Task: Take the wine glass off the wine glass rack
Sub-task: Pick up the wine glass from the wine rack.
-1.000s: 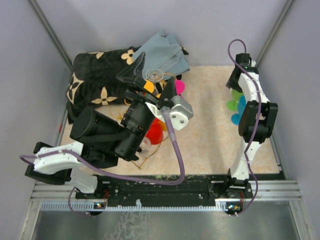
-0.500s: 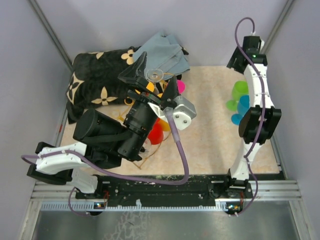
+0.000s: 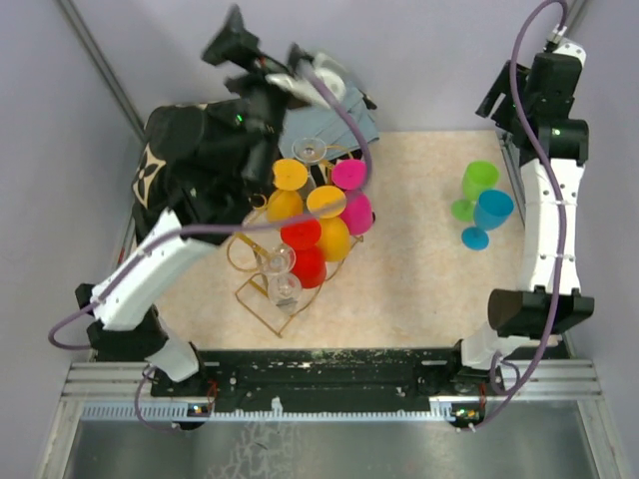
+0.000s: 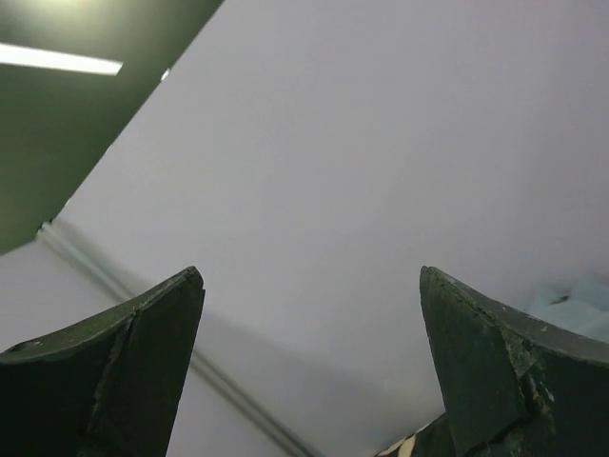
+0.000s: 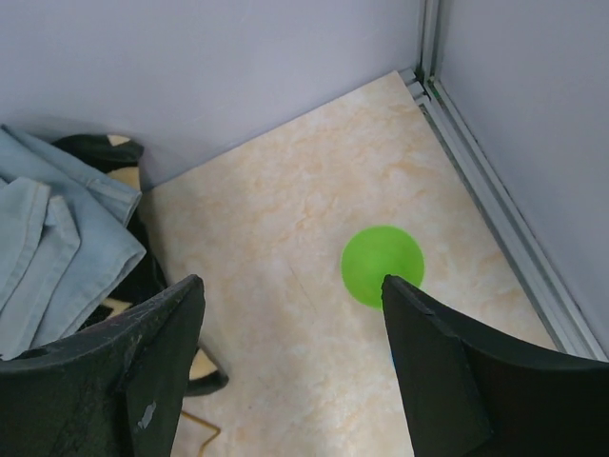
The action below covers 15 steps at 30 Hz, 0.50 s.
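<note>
The gold wire rack [image 3: 262,304] stands left of the table's middle. Several coloured wine glasses hang on it: yellow [image 3: 291,175], magenta [image 3: 348,174], red [image 3: 301,234], and clear ones [image 3: 279,261]. My left gripper [image 3: 245,48] is raised high over the back left, well above the rack. It is open and empty in the left wrist view [image 4: 309,276], which faces only the wall. My right gripper [image 3: 502,108] is raised at the back right, open and empty [image 5: 290,281]. It hangs over the bare table beside a green glass [image 5: 383,265].
A green glass [image 3: 479,180] and a blue glass [image 3: 492,210] stand on the table at the right. A black flower-patterned towel [image 3: 185,165] and folded jeans [image 5: 48,257] lie at the back left. Grey walls close off three sides.
My left arm has swung back from high over the rack, uncovering the glasses. My right arm has lifted up and back toward the far right corner.
</note>
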### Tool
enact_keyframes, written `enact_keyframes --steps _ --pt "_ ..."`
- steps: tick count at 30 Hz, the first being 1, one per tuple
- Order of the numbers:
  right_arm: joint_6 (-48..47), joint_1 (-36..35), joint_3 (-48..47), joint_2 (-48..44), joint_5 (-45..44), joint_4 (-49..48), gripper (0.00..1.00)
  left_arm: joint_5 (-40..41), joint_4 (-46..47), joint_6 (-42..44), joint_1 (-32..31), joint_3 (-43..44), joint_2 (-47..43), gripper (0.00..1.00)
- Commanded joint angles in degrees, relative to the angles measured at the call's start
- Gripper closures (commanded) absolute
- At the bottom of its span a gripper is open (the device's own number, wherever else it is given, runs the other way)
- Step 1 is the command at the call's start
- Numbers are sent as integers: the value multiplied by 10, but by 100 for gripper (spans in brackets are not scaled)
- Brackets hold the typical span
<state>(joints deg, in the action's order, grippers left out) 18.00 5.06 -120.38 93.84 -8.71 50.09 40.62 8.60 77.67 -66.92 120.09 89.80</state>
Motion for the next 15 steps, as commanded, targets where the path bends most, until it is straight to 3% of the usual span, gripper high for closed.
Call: enact_keyframes --steps 1,4,9,15 --pt "1 2 52 -85 22 -4 25 -113 -105 -167 159 60 16 1" --pt "-4 3 70 -114 42 9 25 -152 -149 -252 245 68 29 1" --pt "-26 2 92 -151 73 41 24 -236 -306 -454 391 135 64 0" --pt "-32 2 117 -193 83 57 24 -412 -458 -672 536 117 69 0"
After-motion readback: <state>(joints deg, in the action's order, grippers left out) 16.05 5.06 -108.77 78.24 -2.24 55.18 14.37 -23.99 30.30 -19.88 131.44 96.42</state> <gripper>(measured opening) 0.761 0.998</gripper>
